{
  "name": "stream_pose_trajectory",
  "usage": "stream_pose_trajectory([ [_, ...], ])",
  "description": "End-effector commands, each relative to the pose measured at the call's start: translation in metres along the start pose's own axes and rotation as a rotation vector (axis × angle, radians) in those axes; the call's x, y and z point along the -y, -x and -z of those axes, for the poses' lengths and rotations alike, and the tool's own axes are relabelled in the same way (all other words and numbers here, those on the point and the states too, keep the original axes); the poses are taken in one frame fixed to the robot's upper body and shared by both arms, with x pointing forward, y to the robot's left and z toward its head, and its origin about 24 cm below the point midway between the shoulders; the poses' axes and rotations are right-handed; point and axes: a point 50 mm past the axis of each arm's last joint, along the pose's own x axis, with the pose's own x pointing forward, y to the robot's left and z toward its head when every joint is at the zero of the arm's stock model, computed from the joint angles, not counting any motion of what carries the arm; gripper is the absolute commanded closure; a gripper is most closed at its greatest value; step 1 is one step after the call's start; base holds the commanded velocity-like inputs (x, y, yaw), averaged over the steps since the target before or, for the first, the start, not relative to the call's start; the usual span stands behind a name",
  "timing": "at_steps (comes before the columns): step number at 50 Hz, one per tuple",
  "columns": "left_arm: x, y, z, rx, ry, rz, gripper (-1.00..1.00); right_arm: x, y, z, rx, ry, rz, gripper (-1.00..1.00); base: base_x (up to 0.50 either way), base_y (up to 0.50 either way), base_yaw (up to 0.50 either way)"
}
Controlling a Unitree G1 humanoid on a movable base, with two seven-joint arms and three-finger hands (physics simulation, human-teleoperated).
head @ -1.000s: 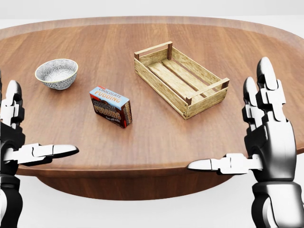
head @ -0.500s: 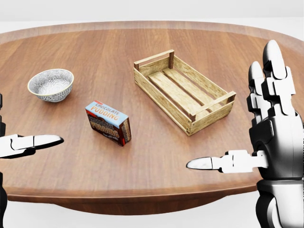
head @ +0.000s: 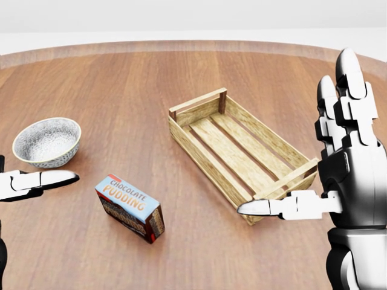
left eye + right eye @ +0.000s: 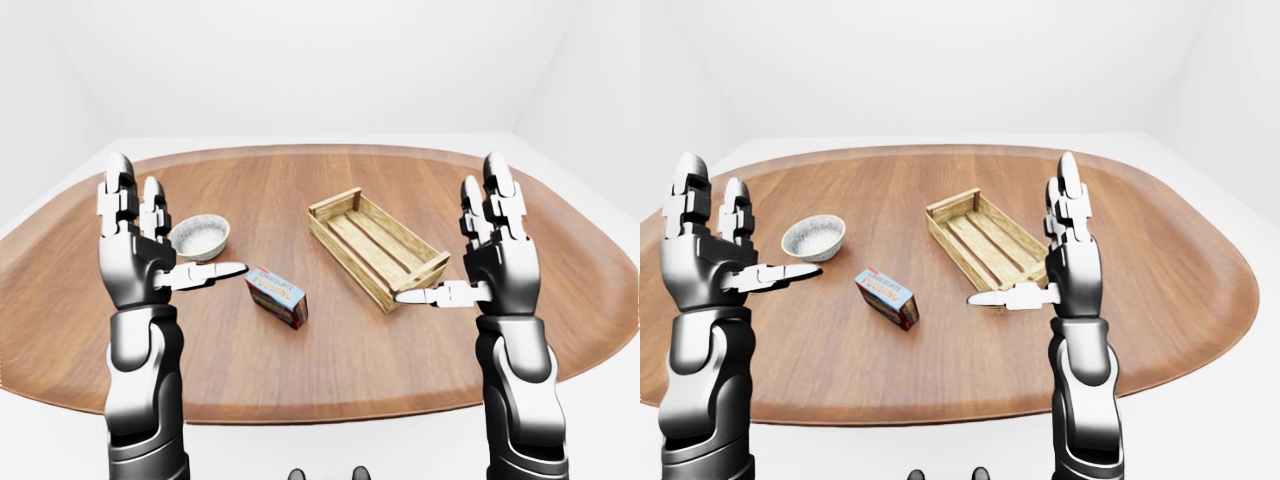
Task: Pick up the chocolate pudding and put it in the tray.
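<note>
1. One oval wooden table (image 4: pixel 300 360).
2. Two hands, left hand (image 4: pixel 140 255) and right hand (image 4: pixel 495 255), both spread, upright, holding nothing.
3. One slatted tray (image 3: pixel 242 151).
4. One bowl (image 3: pixel 47 142).
5. One chocolate pudding (image 3: pixel 130 207) box, on the table between bowl and tray.

The table (image 3: pixel 121 78) is reddish-brown wood with fine grain. The pudding box (image 3: pixel 129 207) has a light blue top with red-orange lettering and dark brown sides. The tray (image 3: pixel 242 154) is pale yellowish wood. The bowl (image 3: pixel 46 142) is white, speckled grey. Each robot hand (image 4: pixel 490 262) is black with white segments.
</note>
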Motion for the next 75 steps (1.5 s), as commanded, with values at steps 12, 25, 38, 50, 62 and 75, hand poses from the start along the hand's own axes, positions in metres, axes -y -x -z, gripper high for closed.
stream_pose_trajectory([
  [12, 0.001, -0.001, 0.002, -0.007, -0.001, -0.002, -1.00, -0.001, -0.001, -0.001, 0.004, 0.000, -0.002, -1.00, 0.39, 0.00, 0.00],
  [25, 0.000, 0.000, 0.006, -0.026, 0.001, -0.001, -1.00, -0.002, -0.001, 0.000, 0.002, 0.004, -0.005, -1.00, 0.28, 0.00, 0.00],
  [38, 0.001, 0.001, 0.010, -0.042, 0.007, -0.003, -1.00, -0.004, 0.005, 0.020, -0.095, -0.009, -0.020, -1.00, 0.00, 0.00, 0.00],
  [50, 0.003, 0.001, 0.010, -0.040, -0.057, 0.003, -1.00, -0.004, 0.004, 0.017, -0.079, -0.008, -0.023, -1.00, 0.00, 0.00, 0.00],
  [62, 0.004, 0.001, 0.011, -0.043, -0.064, 0.006, -1.00, -0.004, 0.004, 0.013, -0.062, 0.007, -0.033, -1.00, 0.00, 0.00, 0.00],
  [75, 0.004, 0.001, 0.010, -0.039, -0.062, 0.005, -1.00, -0.027, 0.006, 0.042, -0.186, 0.033, -0.122, -1.00, 0.00, 0.00, 0.00],
])
